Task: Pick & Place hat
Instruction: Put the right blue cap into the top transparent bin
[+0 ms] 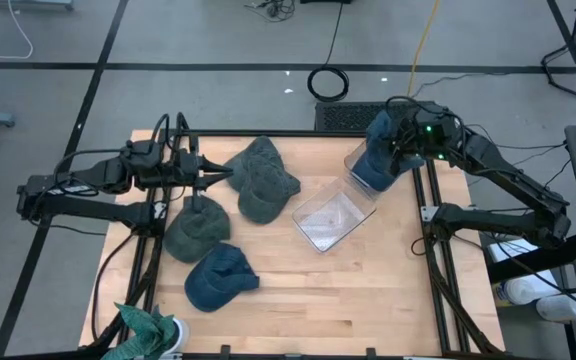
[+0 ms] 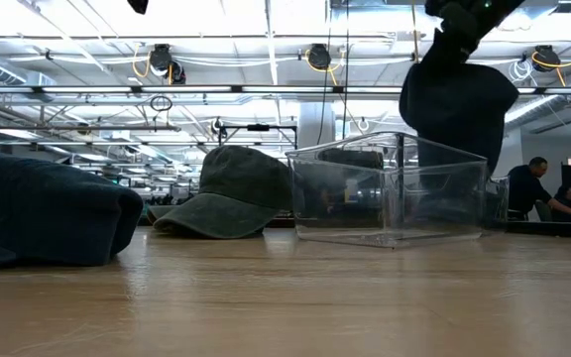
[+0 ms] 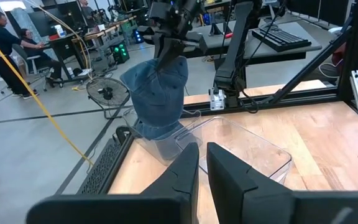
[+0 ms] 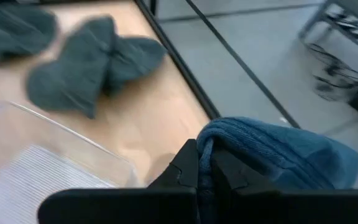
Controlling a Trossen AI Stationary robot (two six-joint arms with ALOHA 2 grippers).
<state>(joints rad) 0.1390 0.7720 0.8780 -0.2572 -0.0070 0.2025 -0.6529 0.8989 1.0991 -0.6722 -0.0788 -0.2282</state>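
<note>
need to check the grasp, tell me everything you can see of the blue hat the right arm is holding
The blue hat is a soft denim-like cap, crumpled and hanging limp. The right gripper is shut on a fold of its fabric, holding it above the far edge of the clear plastic bin. Its lower edge dips toward the bin's rim; contact is unclear. Nothing else touches it.

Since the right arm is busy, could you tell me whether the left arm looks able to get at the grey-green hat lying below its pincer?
Probably yes: the left pincer is held shut well above the grey-green hat, with nothing lying on it. The right pincer holds the blue hat far off over the clear bin.
</note>
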